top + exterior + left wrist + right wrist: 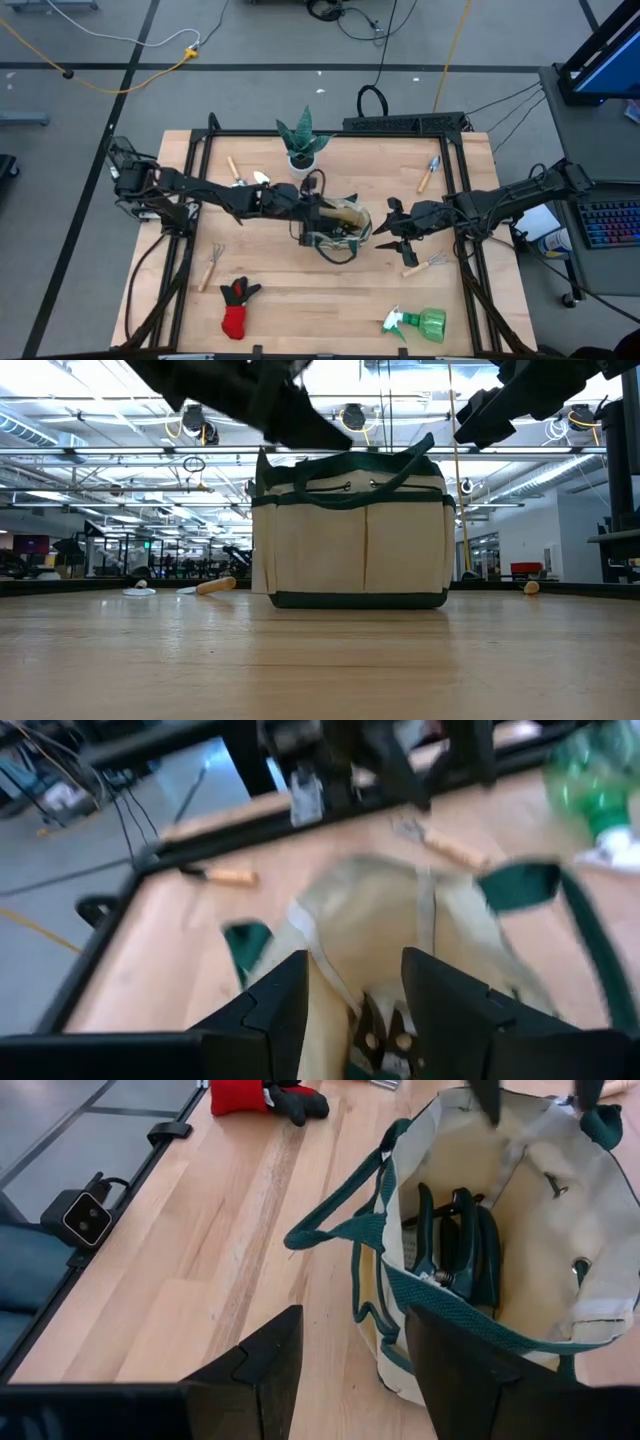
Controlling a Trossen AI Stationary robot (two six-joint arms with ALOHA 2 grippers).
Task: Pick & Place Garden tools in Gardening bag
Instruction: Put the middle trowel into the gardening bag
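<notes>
The left gripper (318,212) hangs directly over the open mouth of the gardening bag (343,230), its jaws spread and holding nothing; in the left wrist view the pruning shears (385,1030) lie straight below them, down inside the bag. The step in hand looks like a release just finished, so the clean way on is to lift straight up, keeping the fingers clear of the dark green loop handle (335,1230) that droops over the rim, before swinging off toward another tool.

The right gripper (392,224) sits just beside the bag on its far side from the left one, jaws likewise parted and empty, looking down into the bag, where the right wrist view shows the shears resting against the inner wall. Nearest to it on the tabletop (300,300) is a small hand rake (428,264); a blue-headed trowel (429,172) lies farther off, and the green spray bottle (418,324) lies near the front edge. If it goes for the rake, coming down from above with the jaws across the handle would serve best.

Out beyond the left arm lie another trowel (240,172), a hand fork (211,264) and the red-black glove (236,308); the potted plant (301,145) stands behind the bag.

The low view hides all the bag's contents, and the left wrist view is smeared, so the shears' exact lie there is hard to read.
</notes>
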